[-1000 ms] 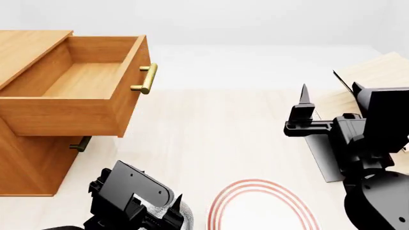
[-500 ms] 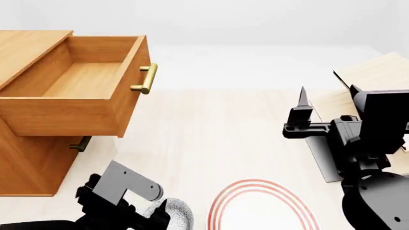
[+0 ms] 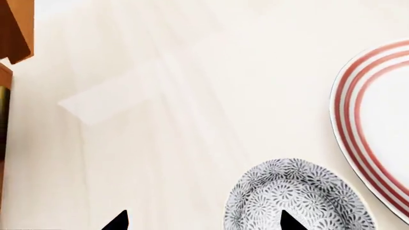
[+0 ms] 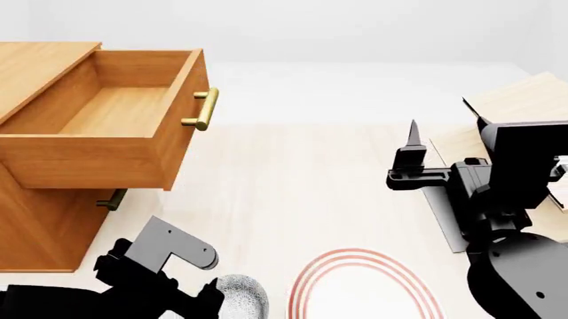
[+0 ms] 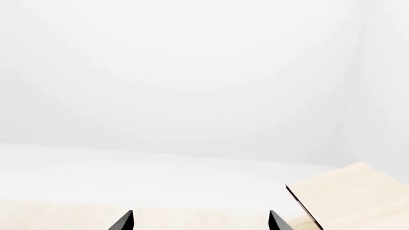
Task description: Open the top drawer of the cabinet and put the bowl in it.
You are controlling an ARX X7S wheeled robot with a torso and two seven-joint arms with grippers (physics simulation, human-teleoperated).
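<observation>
Drawer [image 4: 116,113] open; left gripper [image 3: 201,221] fingers wide, one tip over bowl [image 3: 297,199], so straddle the rim before closing; right fingers spread, idle.

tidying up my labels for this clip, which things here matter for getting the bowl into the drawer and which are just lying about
Part of the job:
- top drawer, already pulled open and empty
- cabinet
- speckled bowl, on the floor beside the plate
- left gripper, open, straddling the bowl's edge

Just lying about:
- red-ringed plate
- pale wooden shelf rack
- lower drawer handle
</observation>
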